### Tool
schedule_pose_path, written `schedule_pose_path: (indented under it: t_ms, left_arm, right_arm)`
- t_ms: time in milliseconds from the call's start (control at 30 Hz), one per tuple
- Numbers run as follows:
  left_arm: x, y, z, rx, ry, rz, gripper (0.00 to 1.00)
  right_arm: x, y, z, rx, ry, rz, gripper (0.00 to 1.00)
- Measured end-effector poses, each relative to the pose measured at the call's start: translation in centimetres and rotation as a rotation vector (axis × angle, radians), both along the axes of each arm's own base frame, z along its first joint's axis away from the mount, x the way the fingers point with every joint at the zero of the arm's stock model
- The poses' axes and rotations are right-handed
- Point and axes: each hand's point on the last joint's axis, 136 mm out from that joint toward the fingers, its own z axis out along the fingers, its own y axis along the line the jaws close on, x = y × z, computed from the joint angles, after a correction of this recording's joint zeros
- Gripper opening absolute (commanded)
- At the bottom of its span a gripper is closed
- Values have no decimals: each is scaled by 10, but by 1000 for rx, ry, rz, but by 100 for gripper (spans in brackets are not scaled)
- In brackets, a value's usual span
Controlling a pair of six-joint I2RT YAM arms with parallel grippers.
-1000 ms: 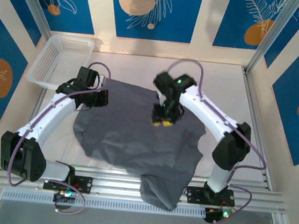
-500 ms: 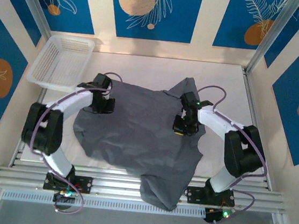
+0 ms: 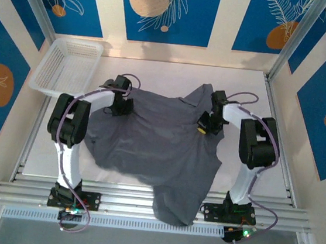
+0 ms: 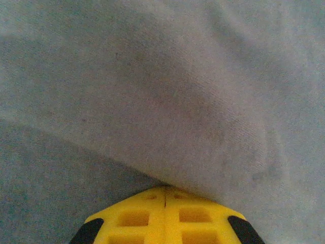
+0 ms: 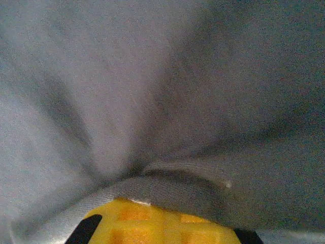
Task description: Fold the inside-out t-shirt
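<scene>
Grey t-shirt (image 3: pixel 154 147) seemingly pinched by both closed hands (image 3: pixel 118 107) (image 3: pixel 202 128).

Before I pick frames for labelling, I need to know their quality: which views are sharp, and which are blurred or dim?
Top external: sharp, evenly lit, no glare on the t-shirt. Left wrist: bright, cloth slightly soft, left gripper's yellow fingers fairly crisp. Right wrist: dimmer, folds smeared, darkest at the right.

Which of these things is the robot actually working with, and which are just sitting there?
In the job:
- t-shirt
- left gripper, shut on the t-shirt
- right gripper, shut on the t-shirt

Just lying about:
- basket, white, at the far left, apart from the t-shirt
</scene>
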Motion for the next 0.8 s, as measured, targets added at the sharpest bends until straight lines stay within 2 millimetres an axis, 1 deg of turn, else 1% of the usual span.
schedule_pose_path:
  t_ms: [67,167,233,300,400,433,500,567,600,633,667,700,733,800]
  left_arm:
    - [19,-7,1,-18,-24,6,0]
    - [44,-16,3,-46,-54,17,0]
    - [57,-20,4,-57,-70,22,0]
    - [68,-24,5,-65,-82,24,0]
    - [82,-26,9,-72,-97,29,0]
    - [86,-27,11,-75,-107,29,2]
    - [91,-28,18,-77,-125,24,15]
    - [94,-28,30,-78,-150,15,29]
    - [93,-27,37,-74,-158,5,35]
    - [91,-26,47,-74,-170,-1,40]
    - [87,-23,60,-71,-188,-11,44]
    - [82,-21,73,-66,-208,-22,46]
    - [72,-16,90,-60,-227,-28,46]
    - [50,-6,123,-47,-269,-34,47]
  right_arm:
    - [22,2,1,-4,-9,-2,0]
    - [50,5,0,-4,-14,-7,0]
    - [69,3,1,-4,-25,-8,0]
    - [88,-1,2,-6,-40,-13,0]
    - [116,-17,8,-13,-72,-24,0]
    - [124,-25,13,-21,-88,-25,0]
    - [138,-40,31,-33,-129,-18,0]
    - [147,-53,54,-45,-180,-5,2]
    - [147,-59,64,-48,-198,-3,3]
    - [141,-66,74,-51,-207,-5,5]
    - [131,-70,84,-50,-210,-9,6]
    - [117,-74,93,-45,-210,-18,9]
    - [96,-76,102,-35,-203,-31,14]
    - [48,-75,120,-19,-194,-66,17]
